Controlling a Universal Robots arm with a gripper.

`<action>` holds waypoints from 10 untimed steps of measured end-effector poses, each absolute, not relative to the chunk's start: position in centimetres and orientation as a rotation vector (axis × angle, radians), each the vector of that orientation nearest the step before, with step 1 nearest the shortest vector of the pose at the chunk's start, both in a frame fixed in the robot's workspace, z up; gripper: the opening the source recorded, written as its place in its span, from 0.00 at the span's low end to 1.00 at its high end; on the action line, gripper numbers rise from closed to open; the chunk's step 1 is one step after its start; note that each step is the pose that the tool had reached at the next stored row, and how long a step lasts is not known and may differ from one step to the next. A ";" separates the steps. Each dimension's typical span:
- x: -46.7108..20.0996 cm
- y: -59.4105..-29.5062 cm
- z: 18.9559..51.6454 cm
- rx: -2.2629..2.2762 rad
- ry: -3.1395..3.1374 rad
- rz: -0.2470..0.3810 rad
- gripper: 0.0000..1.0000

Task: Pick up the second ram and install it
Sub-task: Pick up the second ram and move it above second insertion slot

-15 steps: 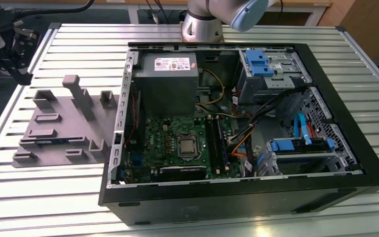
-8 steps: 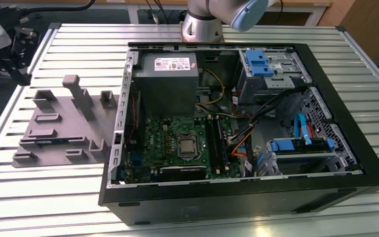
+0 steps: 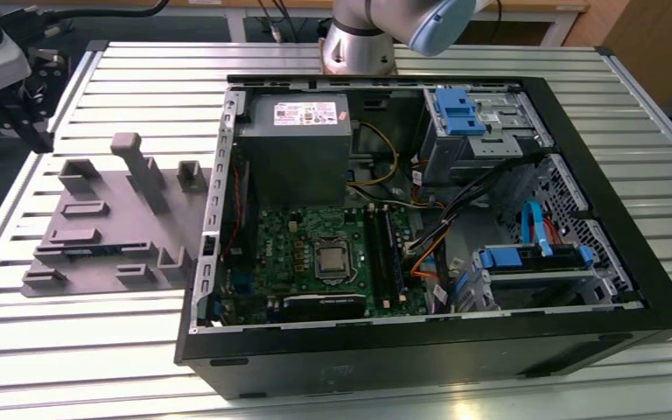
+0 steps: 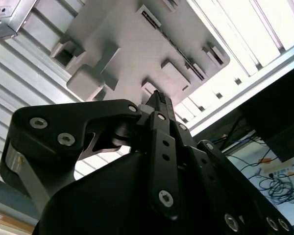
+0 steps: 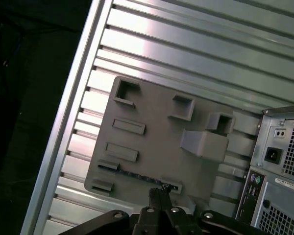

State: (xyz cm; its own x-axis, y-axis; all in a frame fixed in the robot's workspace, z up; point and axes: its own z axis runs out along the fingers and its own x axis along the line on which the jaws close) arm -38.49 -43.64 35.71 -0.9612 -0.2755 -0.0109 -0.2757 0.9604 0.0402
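Seems to sit in the grey tray [image 5: 152, 127]: the second ram [image 5: 134, 175], judged to be the thin dark strip standing on edge in the tray's long slot. Lies on the exterior view's left, beside the open computer case [image 3: 430, 350] and well apart from the motherboard [image 3: 301, 241]. Hovers over that slot with the gripper [image 5: 156, 191], fingertips pressed together and pinching nothing. Should handle as light, stiff and thin, yet fragile. Best taken squarely by the long bare edge near its middle, never across the chips or the contact row, and never twisted. Might slip or tilt if nipped at one corner. Bears a white label [image 3: 307, 112] on the power supply [image 3: 295, 157]; cannot make out its print, so nothing to give of brands.
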 end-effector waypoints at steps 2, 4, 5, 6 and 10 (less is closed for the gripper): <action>-38.5 -43.6 35.7 -0.487 3.098 0.065 0.11; -38.5 -43.6 35.6 -0.533 3.091 0.065 0.11; -38.5 -43.6 35.6 -0.554 3.088 0.065 0.11; -38.5 -43.6 35.6 -0.575 3.085 0.065 0.11; -38.5 -43.6 35.6 -0.656 3.069 0.065 0.11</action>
